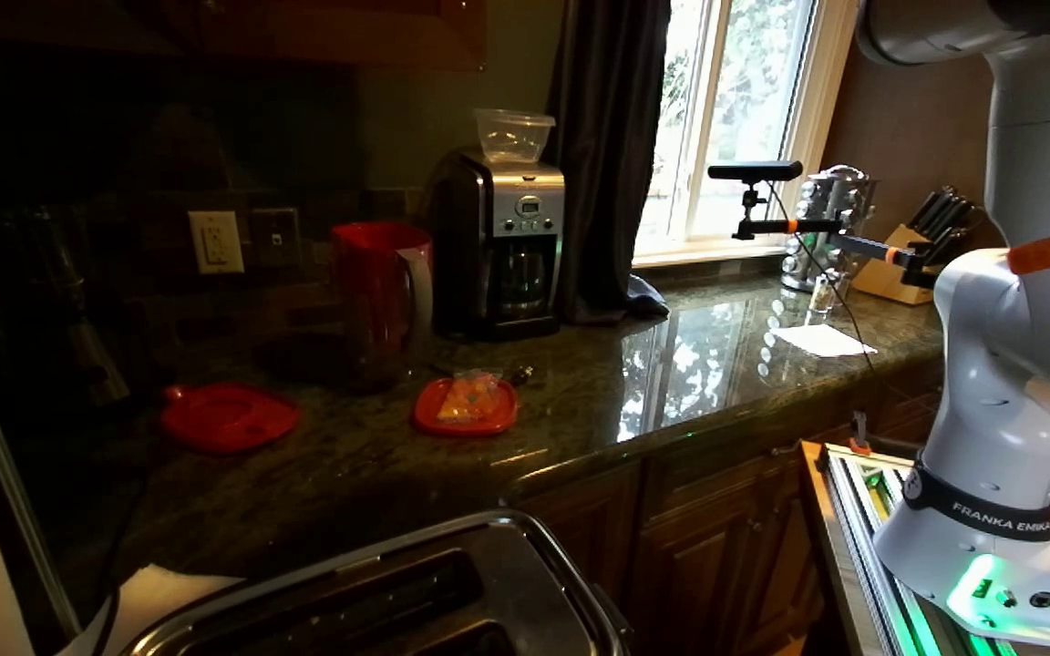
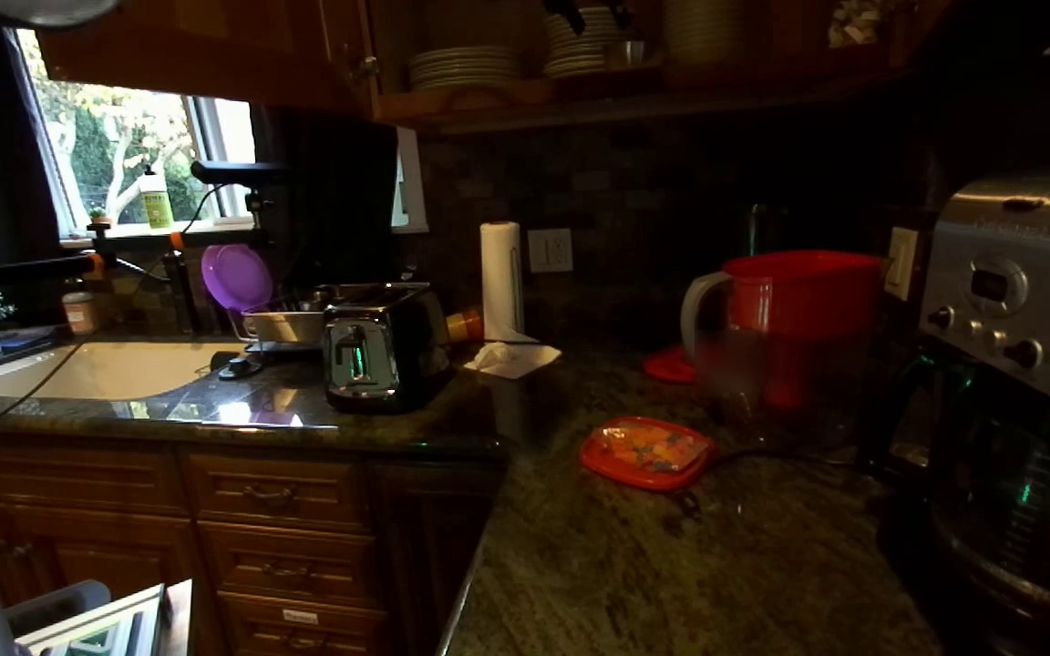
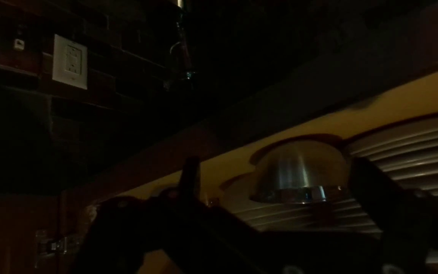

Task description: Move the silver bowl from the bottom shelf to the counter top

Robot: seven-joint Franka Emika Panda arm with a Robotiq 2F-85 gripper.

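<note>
Black two-fingered tool (image 3: 275, 163) with its jaws wide apart, small round silver metal bowl (image 3: 299, 171) showing between them in the wrist view, sitting upright on the brown wooden bottom shelf (image 2: 571, 93), stacked round whitish plates (image 2: 466, 68) beside it, dark polished stone worktop (image 2: 616, 574) below.

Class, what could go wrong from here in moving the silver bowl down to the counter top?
Plates knocked: the silver bowl sits close by stacked plates, so the open gripper may catch them while closing or lifting.
Uneven closing: in the wrist view the bowl appears nearer one of the fingers, so closing may shove it.
Collision on the way down: the red pitcher stands on the counter top, and the bowl might bump it.
</note>
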